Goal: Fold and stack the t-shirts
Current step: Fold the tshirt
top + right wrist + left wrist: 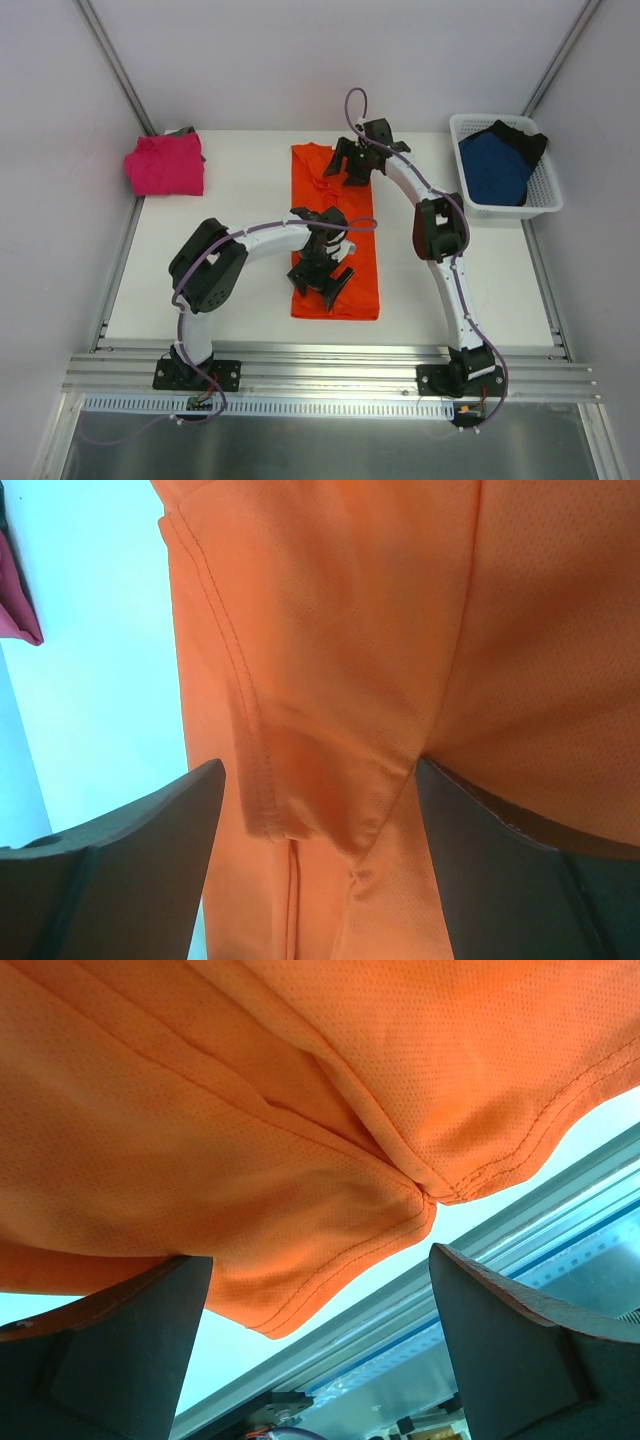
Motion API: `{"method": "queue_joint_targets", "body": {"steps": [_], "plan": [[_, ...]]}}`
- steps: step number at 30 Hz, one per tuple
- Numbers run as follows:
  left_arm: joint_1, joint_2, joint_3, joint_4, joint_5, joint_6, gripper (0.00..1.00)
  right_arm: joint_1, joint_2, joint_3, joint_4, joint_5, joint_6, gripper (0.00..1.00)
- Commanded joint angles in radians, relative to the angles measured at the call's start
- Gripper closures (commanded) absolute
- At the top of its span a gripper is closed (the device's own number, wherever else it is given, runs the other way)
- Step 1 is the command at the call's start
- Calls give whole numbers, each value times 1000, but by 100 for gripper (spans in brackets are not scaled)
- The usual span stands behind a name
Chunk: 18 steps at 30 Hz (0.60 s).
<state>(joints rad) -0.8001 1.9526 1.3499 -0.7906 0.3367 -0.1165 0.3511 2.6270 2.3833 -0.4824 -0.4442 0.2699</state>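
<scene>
A: While both arms reach over the table (230, 200), where does the orange t-shirt (362, 272) lie?

B: In the middle of the table, as a long strip running from the far side toward the arms' bases. Its far end is rumpled and its near end lies flat.

A: And the left gripper (322, 280)?

B: Low over the near part of the strip. In the left wrist view its jaws are spread wide, with a stitched hem of the orange cloth showing between the fingers (120, 1345). Nothing is pinched.

A: The right gripper (356, 160)?

B: At the far end of the same shirt. Its jaws are also spread, with a folded seam of orange cloth between them. One fingertip is pressed on the cloth.

A: The other shirts?

B: The magenta-pink t-shirt (165, 166) sits folded at the far left corner of the table, well apart from the orange one. The dark blue t-shirt (495, 168) lies inside the white mesh basket (548, 206) at the far right. The black t-shirt (527, 142) shows at the blue one's far right edge, reaching the basket's rim.

A: Is the black one under the blue?

B: I cannot tell how they overlap.
</scene>
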Motion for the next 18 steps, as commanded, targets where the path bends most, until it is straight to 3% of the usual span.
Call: {"method": "queue_joint_targets", "body": {"steps": [1,6,13,18], "plan": [[-17,12,37,1,-8,0,9,14,1,45,15,-17,11,19],[-17,-33,61,-9,-85,9,1,0,-99,-5,-12,-7,-35,19],[2,-176,118,-13,-320,81,1,-52,-356,-156,-61,42,-115,18],[157,-274,179,-22,-327,84,2,-89,-590,-402,-116,59,-129,18]]}}
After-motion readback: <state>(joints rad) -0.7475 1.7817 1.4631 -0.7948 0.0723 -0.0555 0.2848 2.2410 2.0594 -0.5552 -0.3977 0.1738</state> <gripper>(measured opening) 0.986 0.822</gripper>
